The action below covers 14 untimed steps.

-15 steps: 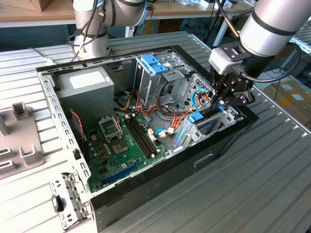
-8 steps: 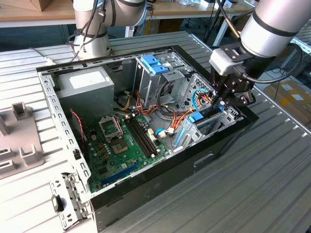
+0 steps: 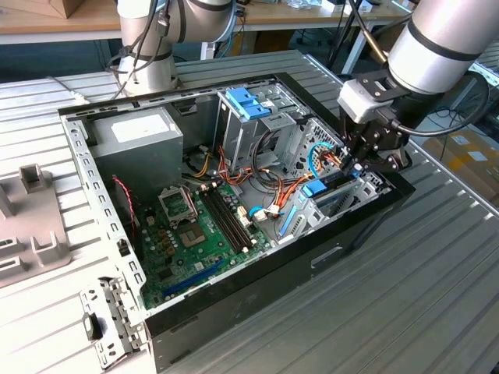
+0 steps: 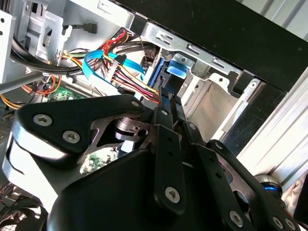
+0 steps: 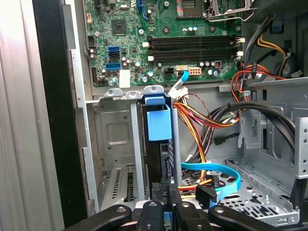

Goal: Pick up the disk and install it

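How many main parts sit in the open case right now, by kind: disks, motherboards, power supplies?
disk: 1, standing in the bay
motherboard: 1
power supply: 1
Total: 3

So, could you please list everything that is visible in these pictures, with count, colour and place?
computer case: one, black, lying open on the slatted metal table.
motherboard: one, green, on the case floor.
power supply: one, grey, in the case corner at the exterior view's left.
drive cage: one, metal, with a light blue latch on top.
disk: one, dark with blue rails and blue tab, standing in the metal bay beside the case wall.
flat cable: one, blue, looping near the disk.
wire bundle: red, orange, yellow, next to the bay.
robot arms: two, grey.
claw: one, black, closed on the disk's near end.
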{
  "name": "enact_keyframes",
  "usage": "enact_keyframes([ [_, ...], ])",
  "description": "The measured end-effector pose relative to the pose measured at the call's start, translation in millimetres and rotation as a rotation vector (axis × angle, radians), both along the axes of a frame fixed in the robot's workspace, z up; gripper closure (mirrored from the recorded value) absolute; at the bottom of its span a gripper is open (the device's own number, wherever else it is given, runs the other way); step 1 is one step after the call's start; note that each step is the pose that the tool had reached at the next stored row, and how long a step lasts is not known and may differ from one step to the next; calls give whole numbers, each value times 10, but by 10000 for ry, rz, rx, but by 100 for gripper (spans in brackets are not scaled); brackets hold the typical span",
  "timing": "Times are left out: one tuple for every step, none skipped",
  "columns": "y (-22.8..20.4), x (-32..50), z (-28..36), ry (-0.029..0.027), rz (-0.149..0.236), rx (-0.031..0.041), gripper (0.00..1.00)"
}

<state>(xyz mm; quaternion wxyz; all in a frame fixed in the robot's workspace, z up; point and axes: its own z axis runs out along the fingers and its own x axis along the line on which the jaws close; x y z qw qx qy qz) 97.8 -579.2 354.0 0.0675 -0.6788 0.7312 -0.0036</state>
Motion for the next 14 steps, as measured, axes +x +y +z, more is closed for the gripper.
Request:
enact_keyframes([
  [-4,0,-1,0,0,1,84],
  [-9,0,-1,0,-1,0,84],
  [-13,0,-1,0,0,1,84],
  [-17,0,0,0,0,-1,84],
  [-19,0,-1,0,0,0,84],
  [-19,0,-2,0,-1,-1,84],
  [-14,0,-5,0,0,1,84],
  [-2,1,-6,0,2,1,84],
  [11,1,-7,0,2,1,84],
  [28,0,-9,0,0,1,84],
  [36,0,-11,0,0,0,84],
  [37,0,-14,0,1,1,84],
  [37,0,-15,0,1,-1,84],
  [37,0,-17,0,1,0,84],
])
